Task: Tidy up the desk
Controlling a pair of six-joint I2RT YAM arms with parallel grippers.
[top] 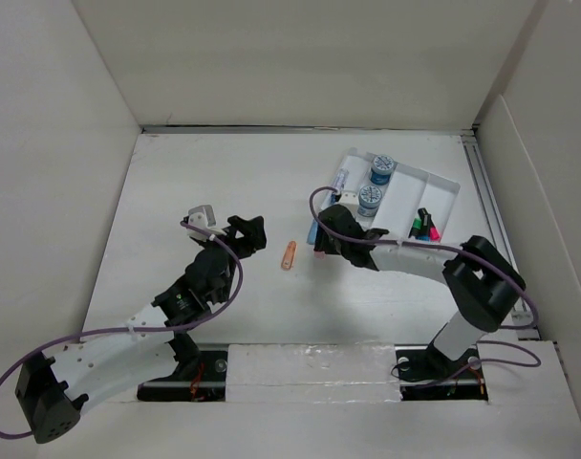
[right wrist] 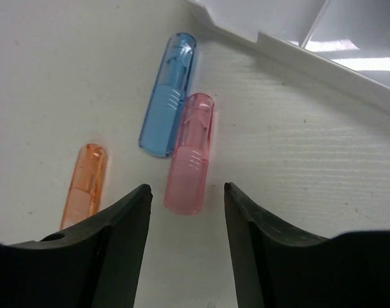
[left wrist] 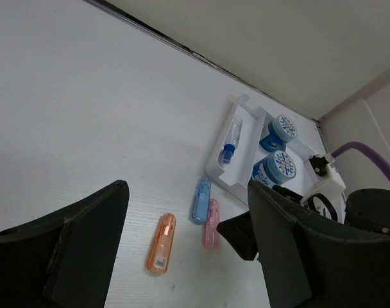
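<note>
The right claw [right wrist: 186,190] hangs half open over one pink case [right wrist: 190,154], next to one blue case [right wrist: 167,93] and one orange case [right wrist: 84,183], the left claw [left wrist: 187,192] is wide open, and under everything lies the desk [top: 204,182], flat and plain white, with one tray [top: 443,186] holding two blue-topped tubs [top: 382,168].

Bare desk [top: 195,182] is left open from 9 to 12 o'clock in the top view. In the right wrist view, the pink case [right wrist: 190,154] is touched by the blue case [right wrist: 167,96] at 11 o'clock. The tray [right wrist: 323,64] rim is seen at 1 o'clock, and the orange case [right wrist: 84,183] at 9.
</note>
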